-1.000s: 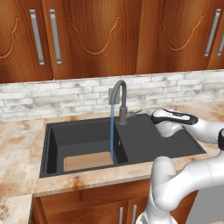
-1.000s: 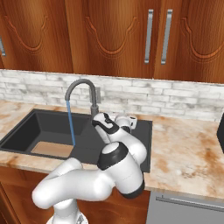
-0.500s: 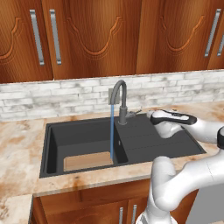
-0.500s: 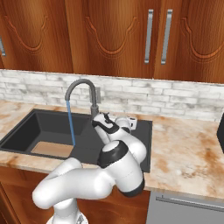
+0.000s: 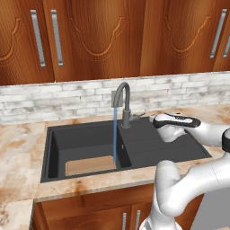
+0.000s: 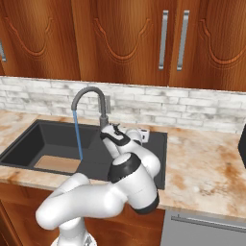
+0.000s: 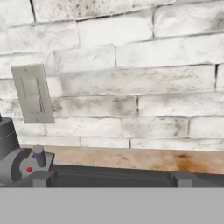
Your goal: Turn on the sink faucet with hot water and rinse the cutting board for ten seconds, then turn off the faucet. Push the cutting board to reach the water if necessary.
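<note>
The dark grey sink faucet (image 5: 123,102) (image 6: 91,100) stands behind the black sink (image 5: 58,139) (image 6: 29,139). A thin blue stream of water (image 5: 115,139) (image 6: 77,138) falls from its spout onto the right end of the tan cutting board (image 5: 89,165) (image 6: 56,164), which lies flat at the basin's front. My gripper (image 5: 152,119) (image 6: 113,130) hovers just right of the faucet's base, level with its side lever (image 7: 38,157). In the hand view the fingertips (image 7: 42,178) stand wide apart with nothing between them, so the gripper (image 7: 112,179) is open.
The ribbed drainboard (image 5: 166,146) lies under my hand. A brick backsplash (image 5: 67,101) with a grey wall plate (image 7: 32,93) runs behind the faucet. Marble counter (image 5: 22,152) (image 6: 206,158) surrounds the sink, with wooden cabinets (image 5: 90,36) above.
</note>
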